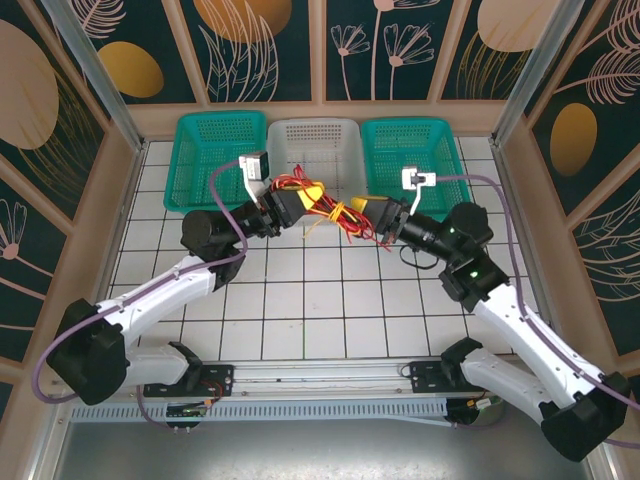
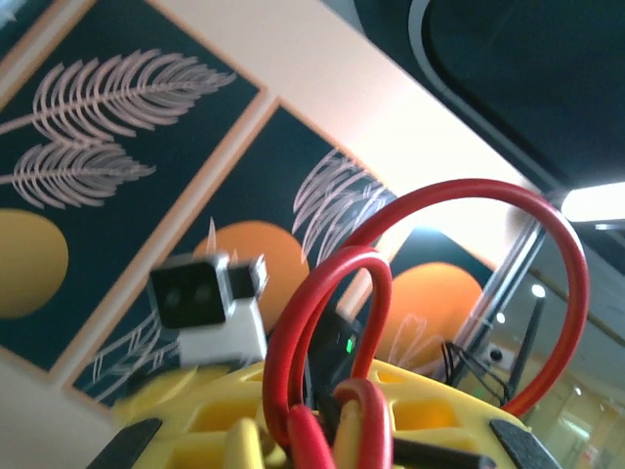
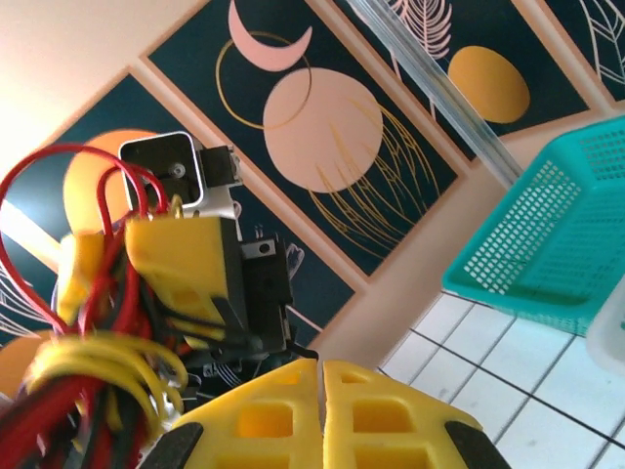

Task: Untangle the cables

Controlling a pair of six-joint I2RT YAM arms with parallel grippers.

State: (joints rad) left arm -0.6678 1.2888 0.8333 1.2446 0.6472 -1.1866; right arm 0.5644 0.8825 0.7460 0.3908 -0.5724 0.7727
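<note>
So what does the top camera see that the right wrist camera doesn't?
Top camera: the white left arm and right arm, and three plastic mesh baskets in a row. Right wrist camera: a wall picture with a pink moon and circle. Both: the bundle of red, yellow and black cables, a teal basket and the white tiled table.

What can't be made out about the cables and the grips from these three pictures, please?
- Top external: how the cables cross one another; too small, and the left gripper and right gripper cover the ends.
- Left wrist: where the red loops are pinched; the bottom edge cuts that off.
- Right wrist: whether the shut fingers pinch any strand; the cables beside them are blurred and cut by the left edge.
</note>
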